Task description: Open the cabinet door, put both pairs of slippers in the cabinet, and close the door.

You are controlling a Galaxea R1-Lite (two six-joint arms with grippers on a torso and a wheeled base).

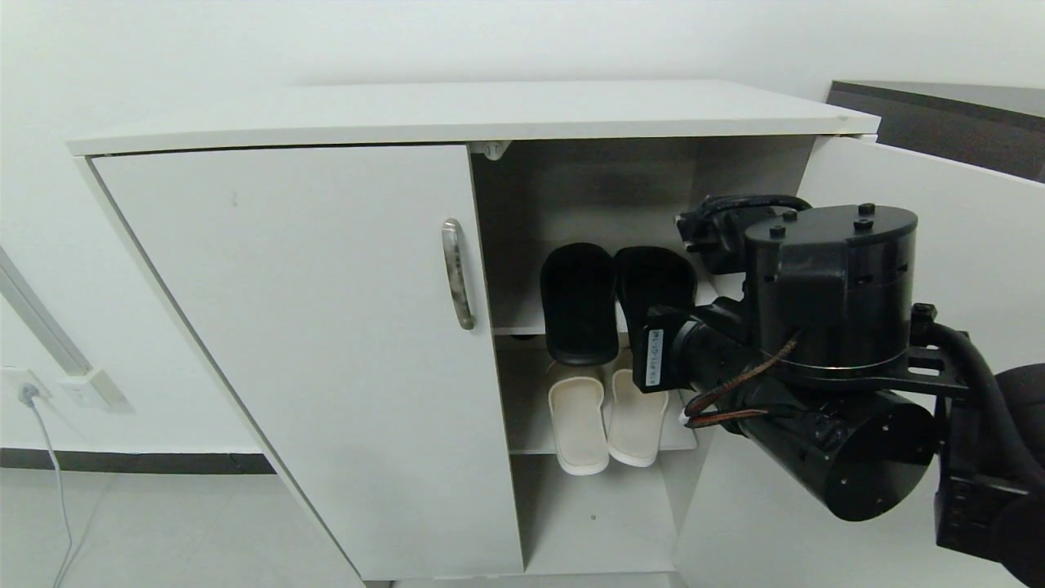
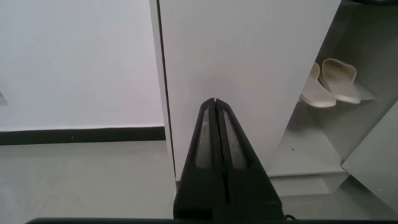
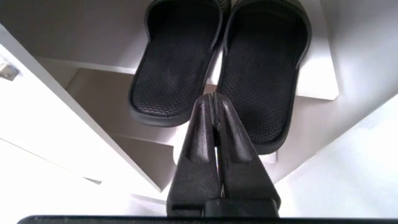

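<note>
cabinet: you have the right door open, left door shut.
black slippers: upper shelf, heels overhanging.
white slippers: shelf below, side by side.
right gripper: your fingers pressed together, empty, just before the black pair.
left gripper: closed, empty, facing left door.

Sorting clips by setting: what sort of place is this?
Likely a plain indoor room, maybe an entryway or office: a white cabinet against a bare wall, black slippers and white slippers on its shelves, a wall socket near the floor.
</note>
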